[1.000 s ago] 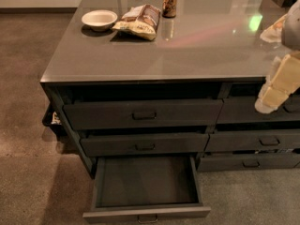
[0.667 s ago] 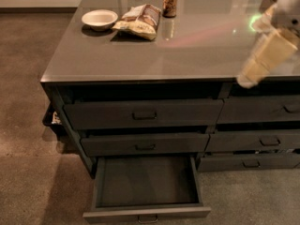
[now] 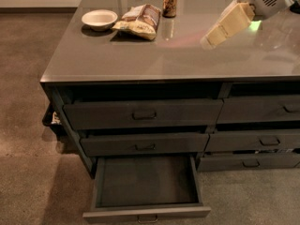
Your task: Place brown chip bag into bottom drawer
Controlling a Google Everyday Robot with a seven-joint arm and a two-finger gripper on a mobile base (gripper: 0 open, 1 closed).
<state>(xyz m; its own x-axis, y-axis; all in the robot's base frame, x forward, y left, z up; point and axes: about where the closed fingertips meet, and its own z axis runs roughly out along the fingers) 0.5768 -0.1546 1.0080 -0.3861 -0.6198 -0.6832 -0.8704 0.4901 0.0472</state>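
Observation:
The brown chip bag (image 3: 138,20) lies on the grey counter top (image 3: 140,55) at the far left, between a white bowl and a brown soda can. The bottom drawer (image 3: 146,186) of the left column is pulled out, and its inside looks bare. My gripper (image 3: 216,34) hangs over the right part of the counter, well to the right of the bag and apart from it. It points down and to the left.
The white bowl (image 3: 99,18) stands left of the bag. The brown soda can (image 3: 170,0) stands behind it to the right. Two shut drawers (image 3: 143,114) sit above the open one, with more drawers (image 3: 262,139) in the right column. Brown floor surrounds the cabinet.
My gripper has moved left toward the bag. The bag, bowl, can and drawer have not moved.

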